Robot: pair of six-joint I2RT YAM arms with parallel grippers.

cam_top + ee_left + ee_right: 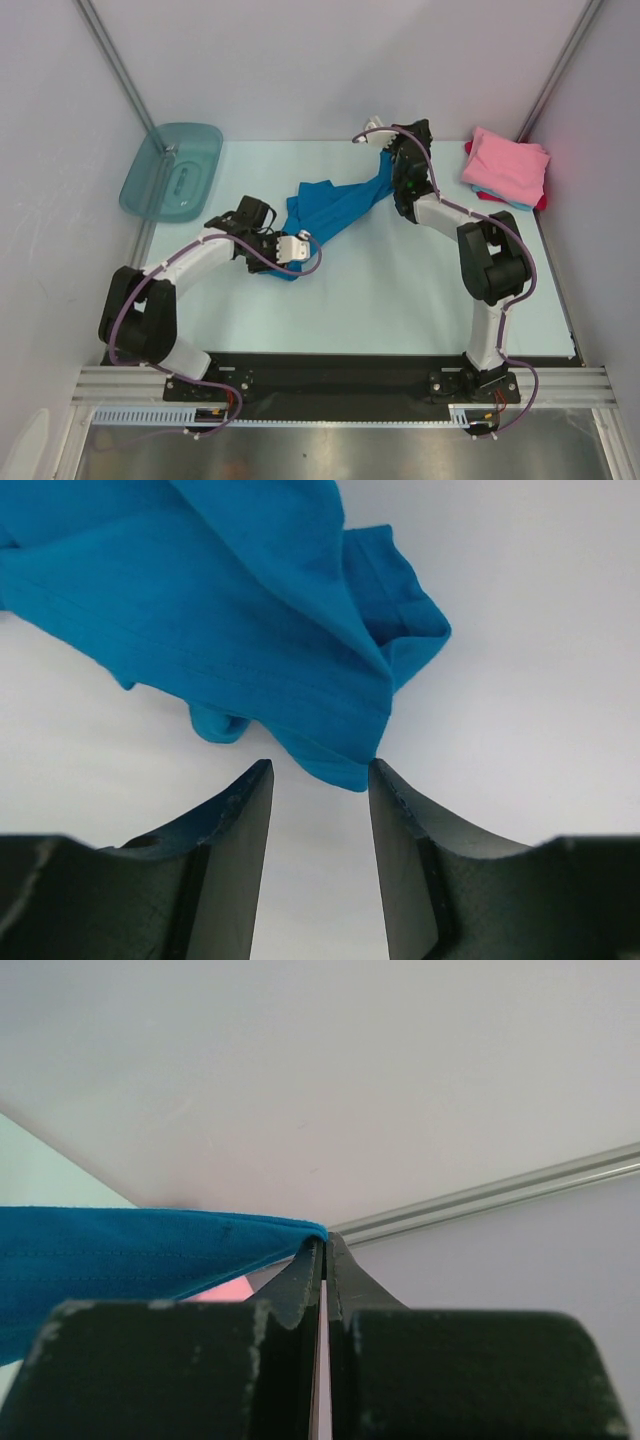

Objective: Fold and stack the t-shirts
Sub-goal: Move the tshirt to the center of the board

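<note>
A bright blue t-shirt (335, 208) hangs stretched between the middle of the table and my raised right gripper (388, 158). In the right wrist view that gripper (322, 1238) is shut on the blue shirt's (130, 1258) hemmed edge. My left gripper (288, 258) sits low at the shirt's near-left end. In the left wrist view it (320, 770) stands open, and a bunched corner of the blue shirt (250, 610) lies just at its fingertips (255, 785), not pinched. A folded pink t-shirt (506, 165) tops a small stack at the back right, with light blue and red edges showing beneath.
A translucent teal plastic tub (172, 168) rests at the back left corner, partly over the table's edge. White enclosure walls with metal rails stand on three sides. The pale table surface (400, 290) lies between the two arms.
</note>
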